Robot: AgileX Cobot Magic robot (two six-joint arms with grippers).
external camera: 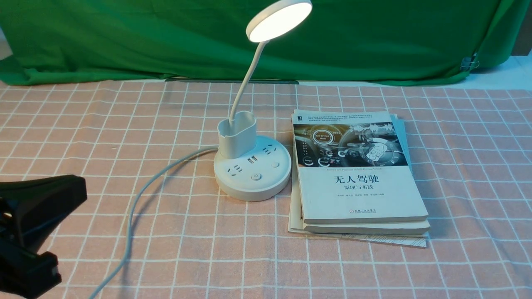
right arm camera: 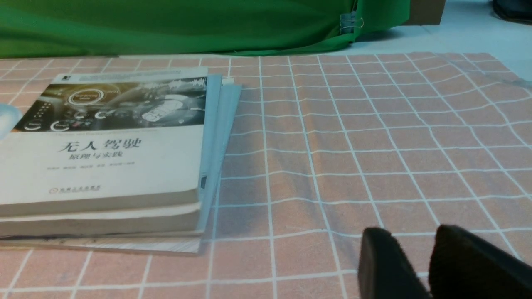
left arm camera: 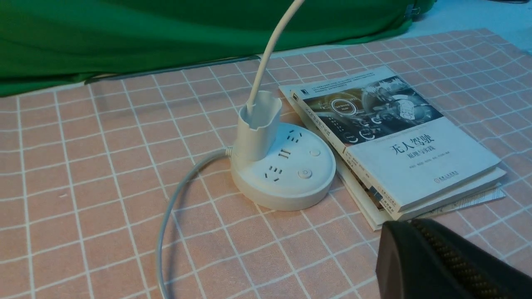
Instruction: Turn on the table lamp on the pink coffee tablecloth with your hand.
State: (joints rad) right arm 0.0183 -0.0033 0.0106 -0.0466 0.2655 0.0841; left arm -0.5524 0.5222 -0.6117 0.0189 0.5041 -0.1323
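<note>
The white table lamp stands mid-table on the pink coffee tablecloth. Its round head glows brightly on its thin neck. The base carries sockets and a round button; the left wrist view shows the same base and button. My left gripper is high at the near left, well apart from the lamp. Its jaws are pressed together, seen as one black mass, and hold nothing. My right gripper hovers over bare cloth right of the books, its fingertips slightly apart and empty. It is out of the front view.
A stack of books lies touching the lamp base on its right. The grey-white cord curves from the base toward the near left edge, passing close to my left gripper. A green backdrop cloth hangs along the far edge.
</note>
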